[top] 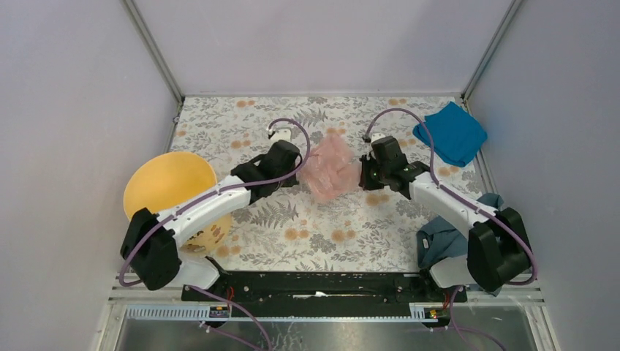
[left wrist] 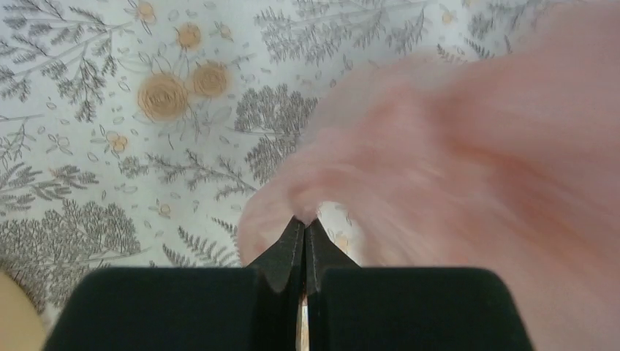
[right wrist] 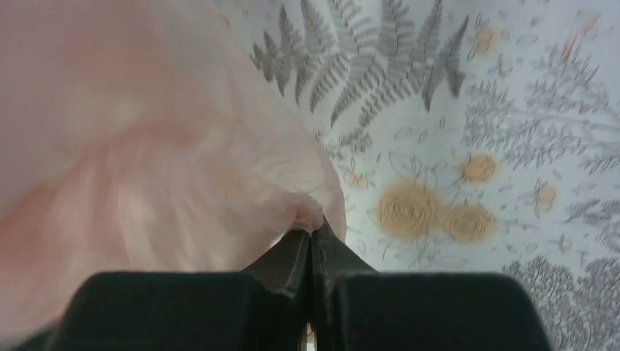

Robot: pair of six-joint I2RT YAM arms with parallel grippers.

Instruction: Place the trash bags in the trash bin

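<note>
Left gripper (left wrist: 304, 224) and right gripper (right wrist: 313, 229) each pinch the bag (top: 329, 171) (thin, slippery film); lift it taut, then swing together over the bin (top: 157, 183).

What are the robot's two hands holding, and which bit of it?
Both hold the pink trash bag. The left gripper pinches a fold at its left edge, the right gripper a fold at its right edge.

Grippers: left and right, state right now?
Left gripper: closed, pinching an edge of the pink trash bag.
Right gripper: closed, pinching the same trash bag on its other side.
</note>
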